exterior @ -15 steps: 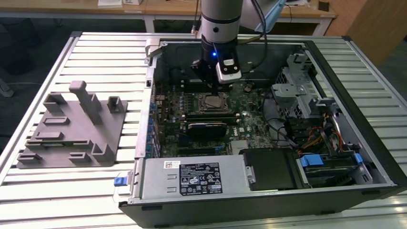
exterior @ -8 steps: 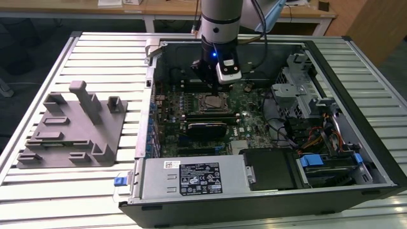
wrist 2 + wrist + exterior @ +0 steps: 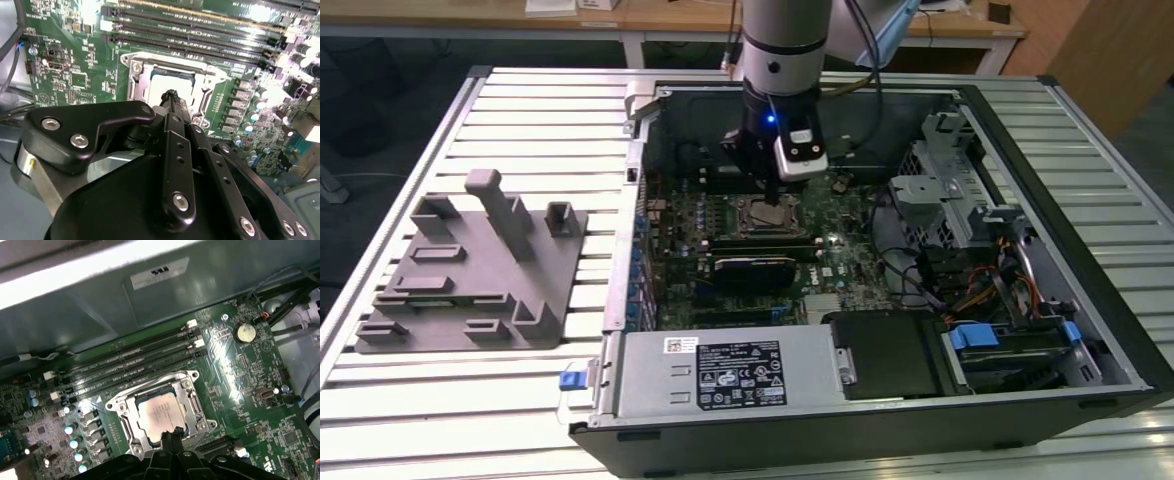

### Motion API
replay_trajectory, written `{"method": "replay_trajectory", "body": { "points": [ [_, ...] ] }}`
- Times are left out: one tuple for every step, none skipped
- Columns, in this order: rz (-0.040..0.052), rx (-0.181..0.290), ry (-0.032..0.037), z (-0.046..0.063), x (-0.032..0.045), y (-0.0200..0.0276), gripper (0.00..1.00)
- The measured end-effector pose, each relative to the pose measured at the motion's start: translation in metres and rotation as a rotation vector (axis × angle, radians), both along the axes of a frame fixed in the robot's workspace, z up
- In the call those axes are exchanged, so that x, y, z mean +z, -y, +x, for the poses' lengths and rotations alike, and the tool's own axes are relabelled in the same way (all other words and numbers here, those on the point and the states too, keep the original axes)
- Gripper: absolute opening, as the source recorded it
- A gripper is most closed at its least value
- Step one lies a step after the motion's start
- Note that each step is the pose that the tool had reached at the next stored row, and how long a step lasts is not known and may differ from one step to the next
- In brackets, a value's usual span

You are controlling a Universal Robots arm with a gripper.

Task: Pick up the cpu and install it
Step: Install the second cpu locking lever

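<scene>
The cpu (image 3: 159,415), a silvery-grey square with a pale rim, lies flat inside the metal socket frame (image 3: 120,405) on the green motherboard. In the second wrist view the cpu (image 3: 167,81) shows just beyond my fingertips. My gripper (image 3: 170,433) hovers at the cpu's edge, its two black fingers pressed together with nothing between them. The exterior view has the gripper (image 3: 781,203) pointing straight down over the socket (image 3: 765,212) inside the open computer case.
Memory slots (image 3: 135,365) run beside the socket, and a coin battery (image 3: 245,332) sits further off. A grey plastic fixture (image 3: 467,270) stands on the slatted table at the exterior view's left. Drive cages and cables (image 3: 961,230) fill the case's other side.
</scene>
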State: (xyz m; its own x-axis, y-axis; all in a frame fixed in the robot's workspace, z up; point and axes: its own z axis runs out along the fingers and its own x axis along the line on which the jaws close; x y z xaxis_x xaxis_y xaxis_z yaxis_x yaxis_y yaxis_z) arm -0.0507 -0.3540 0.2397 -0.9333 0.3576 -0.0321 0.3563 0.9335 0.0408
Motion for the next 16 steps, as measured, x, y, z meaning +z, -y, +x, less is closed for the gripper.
{"method": "replay_trajectory", "body": {
  "points": [
    [0.0000, 0.000, 0.0000, 0.000, 0.0000, 0.0016, 0.11],
    [-0.0001, 0.000, 0.0000, 0.000, 0.0000, 0.0032, 0.11],
    [-0.0001, 0.000, 0.0000, 0.000, 0.0000, 0.0050, 0.11],
    [-0.0001, 0.000, 0.0000, 0.000, -0.0001, 0.0067, 0.11],
    [0.0000, 0.000, 0.0000, 0.000, -0.0001, 0.0085, 0.11],
    [0.0000, 0.000, 0.0000, 0.000, -0.0001, 0.0102, 0.11],
    [-0.0001, 0.000, 0.0000, 0.000, -0.0001, 0.0119, 0.11],
    [-0.0002, 0.000, -0.0001, 0.000, -0.0002, 0.0138, 0.11],
    [-0.0001, 0.000, -0.0001, 0.000, -0.0003, 0.0156, 0.11],
    [0.0000, 0.000, 0.0000, 0.000, -0.0005, 0.0175, 0.11],
    [0.0000, 0.000, 0.0000, 0.000, -0.0007, 0.0191, 0.11],
    [0.0000, 0.000, 0.0000, 0.001, -0.0009, 0.0200, 0.11],
    [-0.0001, 0.002, -0.0001, 0.001, -0.0012, 0.0205, 0.11],
    [0.0000, 0.004, -0.0003, 0.001, -0.0015, 0.0209, 0.11],
    [0.0001, 0.007, -0.0005, 0.001, -0.0019, 0.0212, 0.11],
    [0.0001, 0.011, -0.0007, 0.001, -0.0023, 0.0215, 0.11]
  ]
}}
